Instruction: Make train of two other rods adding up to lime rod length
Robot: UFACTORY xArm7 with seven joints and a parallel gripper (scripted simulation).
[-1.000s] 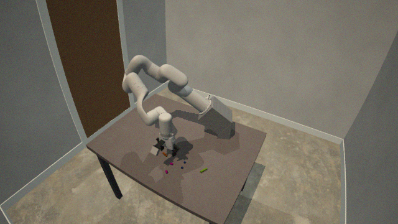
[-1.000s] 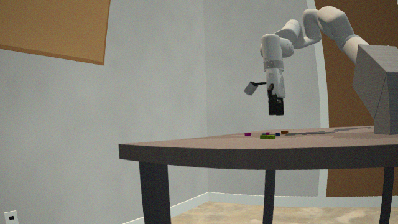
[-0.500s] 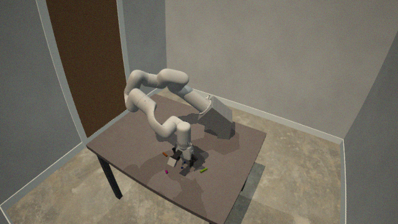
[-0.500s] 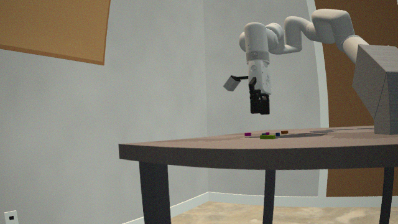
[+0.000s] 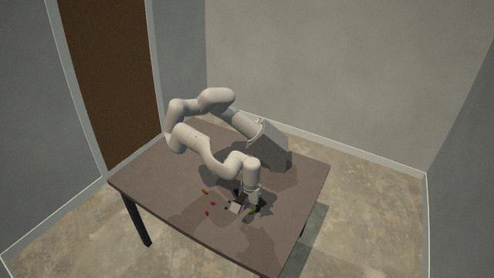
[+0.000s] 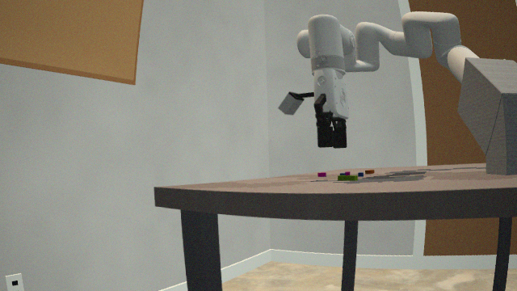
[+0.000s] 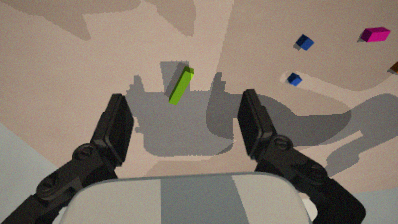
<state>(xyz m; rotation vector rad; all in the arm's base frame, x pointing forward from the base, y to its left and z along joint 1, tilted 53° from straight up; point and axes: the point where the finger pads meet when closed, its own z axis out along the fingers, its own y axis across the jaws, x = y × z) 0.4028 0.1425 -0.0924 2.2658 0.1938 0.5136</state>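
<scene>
On the brown table (image 5: pixel 162 174), the empty gripper (image 7: pixel 185 122) hangs spread above the lime rod (image 7: pixel 181 85), which is likely light and rigid, best pinched mid-length across its narrow sides.

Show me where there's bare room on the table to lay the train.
Bare patches: the table's door-side half beyond the orange rod, and the near corner in front of the lime rod. Crowded: the blue rods and magenta rods, beside the open tool over lime.
</scene>
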